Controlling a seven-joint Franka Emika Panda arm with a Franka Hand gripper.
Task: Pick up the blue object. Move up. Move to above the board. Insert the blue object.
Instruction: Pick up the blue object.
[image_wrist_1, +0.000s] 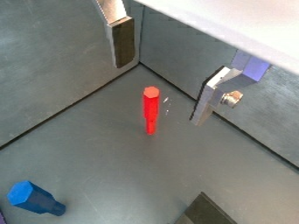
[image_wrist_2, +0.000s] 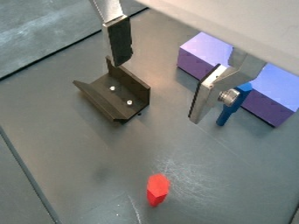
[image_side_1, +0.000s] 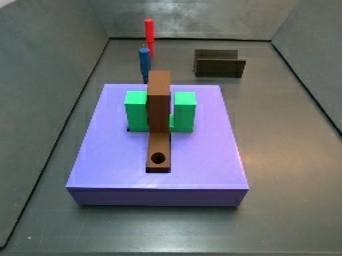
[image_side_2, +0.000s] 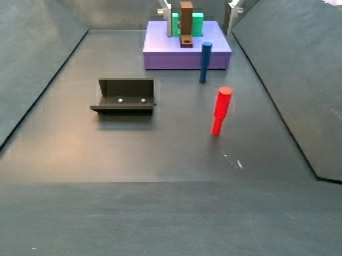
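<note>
The two-finger gripper (image_wrist_2: 163, 74) is seen in both wrist views with its flat silver plates spread apart and nothing between them, hovering above the dark floor. Below it stand the slim upright red peg (image_wrist_1: 151, 108) and the dark L-shaped fixture (image_wrist_2: 115, 94). The slim straight blue peg (image_side_2: 205, 61) stands untouched beside the large flat lavender slab (image_side_1: 214, 172), so no step appears done: grasping, lifting, carrying and inserting all remain. The long narrow brown plank (image_side_1: 159, 128), between two green blocks (image_side_1: 136, 110), shows an empty hole. The arm itself cannot be seen in the side views, except for the gripper's fingers at the top edge of one.
</note>
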